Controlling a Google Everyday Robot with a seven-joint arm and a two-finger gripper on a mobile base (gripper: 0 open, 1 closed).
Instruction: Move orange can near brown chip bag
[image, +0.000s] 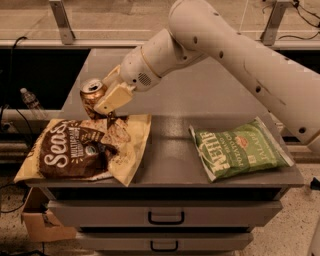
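The orange can (91, 95) is upright in my gripper (106, 98), at the left of the grey table (175, 150). The gripper's fingers are opening around the can. The can sits just above the top edge of the brown chip bag (82, 150), which lies flat at the table's front left corner with white "Seas" lettering. Whether the can's base touches the table or the bag is hidden by the finger.
A green chip bag (237, 149) lies at the table's front right. My white arm (225, 45) reaches over the table from the right. Drawers (165, 217) are under the tabletop. A cardboard box (42, 220) is on the floor at left.
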